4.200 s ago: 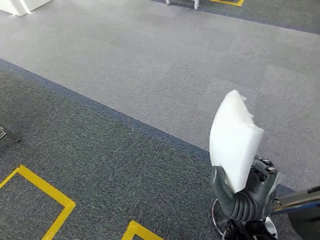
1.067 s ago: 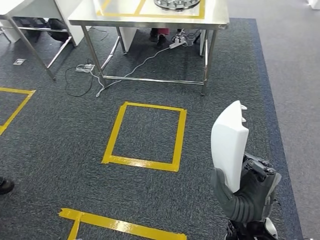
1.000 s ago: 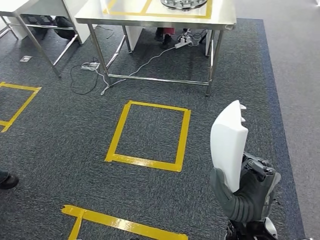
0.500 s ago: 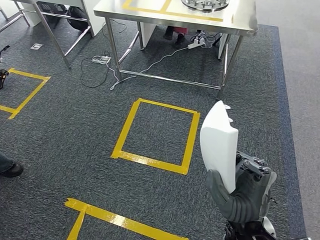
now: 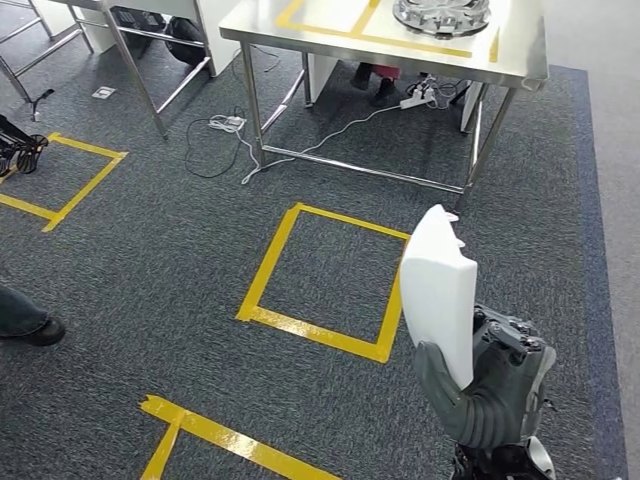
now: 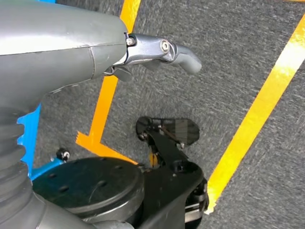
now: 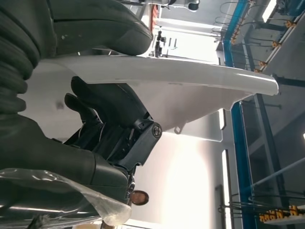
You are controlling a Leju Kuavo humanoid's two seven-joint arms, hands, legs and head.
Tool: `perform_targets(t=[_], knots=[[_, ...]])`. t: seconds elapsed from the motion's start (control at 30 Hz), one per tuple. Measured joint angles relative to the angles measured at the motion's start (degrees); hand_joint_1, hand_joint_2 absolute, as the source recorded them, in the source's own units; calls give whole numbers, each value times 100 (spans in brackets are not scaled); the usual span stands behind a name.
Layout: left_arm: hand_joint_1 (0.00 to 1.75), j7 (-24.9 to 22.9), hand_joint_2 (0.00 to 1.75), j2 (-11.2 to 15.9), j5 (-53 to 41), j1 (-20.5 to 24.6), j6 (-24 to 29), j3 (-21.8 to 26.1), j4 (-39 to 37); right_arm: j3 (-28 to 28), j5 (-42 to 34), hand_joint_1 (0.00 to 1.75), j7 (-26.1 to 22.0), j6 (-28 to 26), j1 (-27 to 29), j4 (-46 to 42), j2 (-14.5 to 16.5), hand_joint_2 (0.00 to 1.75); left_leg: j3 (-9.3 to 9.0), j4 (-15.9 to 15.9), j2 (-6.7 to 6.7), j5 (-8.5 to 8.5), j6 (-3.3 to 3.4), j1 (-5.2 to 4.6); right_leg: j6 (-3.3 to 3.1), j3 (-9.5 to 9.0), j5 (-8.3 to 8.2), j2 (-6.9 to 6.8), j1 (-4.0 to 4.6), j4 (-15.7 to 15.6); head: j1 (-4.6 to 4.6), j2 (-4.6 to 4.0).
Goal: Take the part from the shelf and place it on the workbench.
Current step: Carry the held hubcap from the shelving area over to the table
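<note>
Gripping the curved white plastic part [image 5: 438, 290] in my right hand [image 5: 490, 395], I am facing the steel workbench [image 5: 521, 62] at twelve o'clock; placing remains, and my left hand [image 6: 162, 50] probably hangs empty.

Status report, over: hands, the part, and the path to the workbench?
Right hand grips white part, upright. Left hand holds nothing, fingers apart. Workbench ahead across carpet; yellow tape square between, cables under it.
</note>
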State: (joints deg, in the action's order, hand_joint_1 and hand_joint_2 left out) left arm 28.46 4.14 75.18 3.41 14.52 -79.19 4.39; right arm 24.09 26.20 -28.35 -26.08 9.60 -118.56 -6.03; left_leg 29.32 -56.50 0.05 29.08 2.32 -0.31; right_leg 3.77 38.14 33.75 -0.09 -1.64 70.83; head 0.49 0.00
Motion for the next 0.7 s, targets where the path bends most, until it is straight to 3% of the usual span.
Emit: perform_targets(t=[0.07,0.1,0.13,0.2,0.27,0.33,0.4,0.47,0.5,0.53,0.6,0.63,0.67,0.7], knots=[[0,0,175,-3,0,-9,-1,-1,0,-1,-1,175,-1,-2,3,5,0,175,-124,-11,-36,102,-68,12,-29,-190,-499,-1,-8,-722,2,0],[0,0,175,-1,0,-7,-1,-1,-1,0,-2,175,0,-2,1,11,0,175,-154,-21,-46,149,-109,12,-61,-278,-583,-6,-1,-984,-2,1],[0,2,175,2,-1,-5,-1,-1,-1,1,-3,175,2,-2,6,16,0,175,-171,-25,-50,197,-155,13,-102,-332,-612,-5,12,-1132,-6,1],[0,7,175,7,-1,-3,-1,-1,-1,2,-3,175,4,-2,17,22,0,175,-198,-87,-55,228,-244,18,-211,-413,-521,3,35,-1178,-17,1],[0,19,175,7,0,7,0,-2,0,-3,-1,175,4,-3,22,19,0,175,-111,-417,-50,135,-312,28,-296,-574,-468,1,24,-1207,-29,1],[0,32,175,-2,-7,21,-3,-2,0,-8,-1,175,1,-3,22,16,1,175,297,-1091,-41,77,-372,43,-349,-782,-344,-16,14,-1236,-52,1],[0,38,175,-11,-15,10,-7,-3,0,-9,-1,175,-5,-5,33,16,1,175,810,-1670,-38,338,-409,56,-362,-963,-189,-7,18,-1242,-68,0],[0,39,175,-11,-12,-18,-7,-5,0,-10,0,175,-9,-9,44,16,0,175,1144,-1752,-37,692,-396,54,-357,-1174,-13,20,22,-1244,-71,0],[0,40,175,-8,-8,-28,-7,-5,0,-10,0,175,-11,-13,46,16,1,175,1222,-1598,-38,724,-372,45,-355,-1289,83,32,23,-1248,-73,0],[0,41,175,-4,-8,-37,-7,-7,0,-9,1,175,-13,-16,45,16,1,175,1255,-1340,-37,568,-335,29,-349,-1404,181,35,25,-1257,-74,0],[0,42,175,9,-8,-64,-5,-8,0,-10,3,175,-14,-24,45,19,2,175,1250,-804,-38,-214,-242,-27,-316,-1634,376,39,29,-1318,-74,0],[0,44,175,14,-9,-74,-3,-10,0,-10,3,175,-11,-27,43,19,2,175,1219,-643,-37,-526,-197,-56,-284,-1740,451,40,30,-1386,-81,0],[0,45,175,22,-8,-78,-1,-13,-1,-10,3,175,-7,-28,41,19,2,175,1174,-548,-40,-703,-155,-79,-243,-1862,479,40,33,-1458,-84,0],[0,48,175,24,-4,-75,2,-15,-1,-10,4,175,-5,-32,37,18,2,175,1107,-502,-39,-653,-111,-92,-195,-1917,423,40,38,-1483,-89,0]])
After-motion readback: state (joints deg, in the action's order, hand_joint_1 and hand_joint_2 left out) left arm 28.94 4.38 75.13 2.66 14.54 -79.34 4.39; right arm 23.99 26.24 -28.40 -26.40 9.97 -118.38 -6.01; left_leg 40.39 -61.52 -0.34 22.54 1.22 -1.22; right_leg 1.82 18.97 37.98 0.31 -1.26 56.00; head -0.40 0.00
